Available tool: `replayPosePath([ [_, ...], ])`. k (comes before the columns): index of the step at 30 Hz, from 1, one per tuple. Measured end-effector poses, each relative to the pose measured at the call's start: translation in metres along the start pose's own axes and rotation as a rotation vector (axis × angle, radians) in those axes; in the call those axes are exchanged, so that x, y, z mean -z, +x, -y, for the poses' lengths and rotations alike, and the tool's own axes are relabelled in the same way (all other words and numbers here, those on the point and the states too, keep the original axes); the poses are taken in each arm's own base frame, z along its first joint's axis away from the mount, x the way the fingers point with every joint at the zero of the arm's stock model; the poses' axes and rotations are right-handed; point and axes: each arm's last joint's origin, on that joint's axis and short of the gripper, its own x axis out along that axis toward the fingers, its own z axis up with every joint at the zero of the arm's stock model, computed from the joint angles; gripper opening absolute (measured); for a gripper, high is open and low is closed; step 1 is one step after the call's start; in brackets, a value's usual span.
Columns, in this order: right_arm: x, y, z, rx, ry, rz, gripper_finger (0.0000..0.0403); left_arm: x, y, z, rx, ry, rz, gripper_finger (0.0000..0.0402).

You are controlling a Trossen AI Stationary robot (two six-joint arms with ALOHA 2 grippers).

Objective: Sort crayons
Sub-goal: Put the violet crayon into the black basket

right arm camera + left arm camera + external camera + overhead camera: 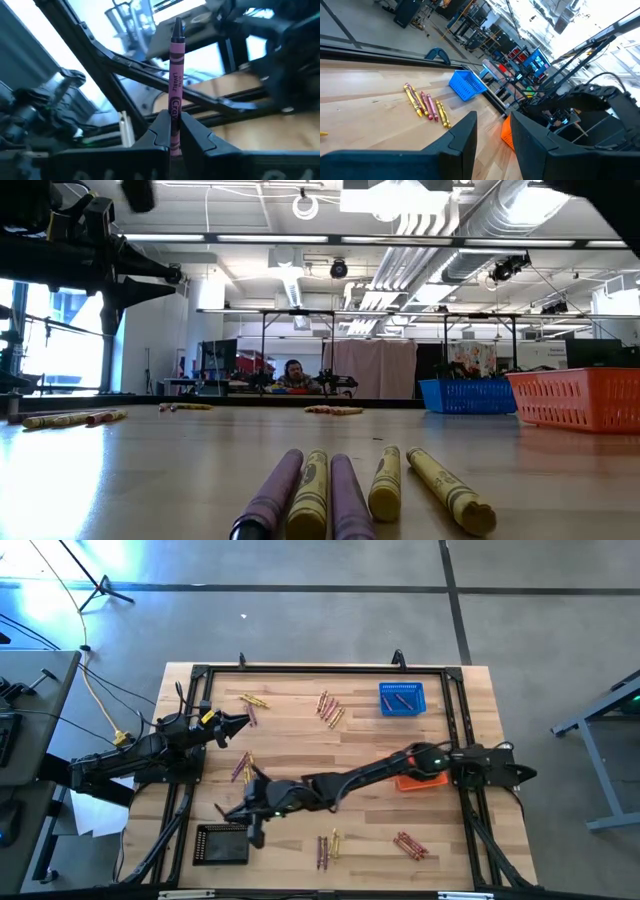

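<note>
My right pincer (173, 131) pinches one purple crayon (175, 85), lifted clear of the bench (360, 755) at lower left for sorting. My left pincer (492, 145) waits spread at the left edge.

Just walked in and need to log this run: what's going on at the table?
The right gripper is shut on a purple crayon, reaching across toward the black basket at the table's near-left corner. The left gripper waits open at the left edge. Other crayons lie in small piles on the wood; a few are in the blue basket. The orange basket sits under the right arm.
</note>
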Motion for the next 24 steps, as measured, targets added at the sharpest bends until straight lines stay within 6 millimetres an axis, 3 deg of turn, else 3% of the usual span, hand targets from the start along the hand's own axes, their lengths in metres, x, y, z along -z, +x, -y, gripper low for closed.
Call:
replayPosePath([
  [4, 0.021, 0.020, 0.011, -0.059, 0.089, -0.070, 0.0008, 0.000, 0.000, 0.000, 0.000, 0.000, 0.000, 0.0106],
  [12, 0.061, 0.024, 0.021, -0.045, 0.130, -0.178, 0.0008, 0.000, 0.000, 0.000, 0.000, 0.000, 0.000, 0.0106],
  [24, 0.079, 0.021, -0.011, -0.034, -0.043, -0.170, 0.0008, 0.000, 0.000, 0.000, 0.000, 0.000, 0.000, 0.0106],
])
